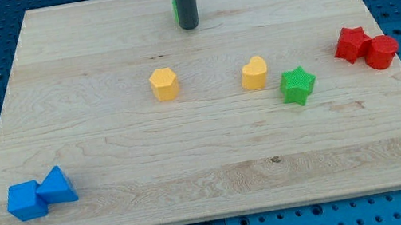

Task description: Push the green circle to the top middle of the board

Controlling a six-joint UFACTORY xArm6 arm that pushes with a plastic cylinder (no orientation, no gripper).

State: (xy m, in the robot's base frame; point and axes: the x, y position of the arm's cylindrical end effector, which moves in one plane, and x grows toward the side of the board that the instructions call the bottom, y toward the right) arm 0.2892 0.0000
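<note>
The green circle (174,8) is almost wholly hidden behind my rod; only a thin green sliver shows at the rod's left side, near the view's top middle of the board. My tip (188,26) rests on the board just in front of it, touching or nearly touching it. The rod comes down from the view's top edge.
A yellow hexagon (164,83) and a yellow heart (255,73) lie mid-board. A green star (298,85) sits right of the heart. A red star (352,43) and a red block (381,51) touch at the right. A blue cube (26,201) and a blue triangle (57,186) touch at bottom left.
</note>
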